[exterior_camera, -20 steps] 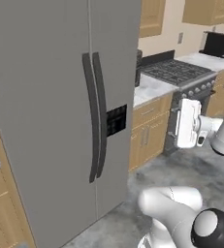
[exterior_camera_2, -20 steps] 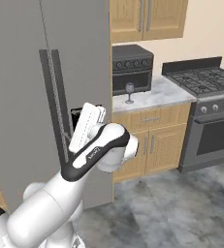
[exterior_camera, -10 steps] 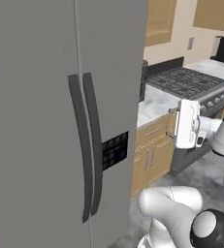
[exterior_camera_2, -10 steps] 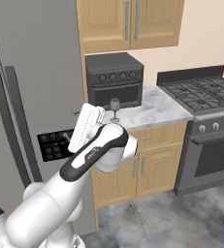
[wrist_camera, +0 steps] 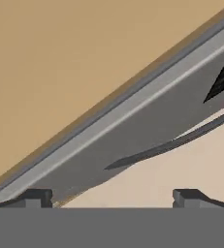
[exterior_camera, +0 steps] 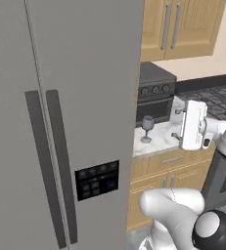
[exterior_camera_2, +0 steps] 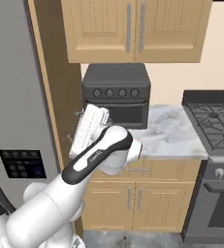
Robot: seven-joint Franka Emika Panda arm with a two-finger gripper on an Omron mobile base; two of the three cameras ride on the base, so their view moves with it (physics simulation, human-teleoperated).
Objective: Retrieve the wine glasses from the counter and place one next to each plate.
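Gripper (wrist_camera: 112, 196) open — wine glass (exterior_camera: 147, 129) (clear, stemmed).

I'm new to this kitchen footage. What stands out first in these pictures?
The big grey fridge fills the left of the left base view. Beside it, a wine glass stands on the marbled counter in front of a dark toaster oven. The white arm's hand is raised near the counter, open and empty.

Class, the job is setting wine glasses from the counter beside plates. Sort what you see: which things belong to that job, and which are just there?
Belongs to the job:
wine glass
counter
gripper, open and empty

Just there:
toaster oven
refrigerator
stove
upper cabinets
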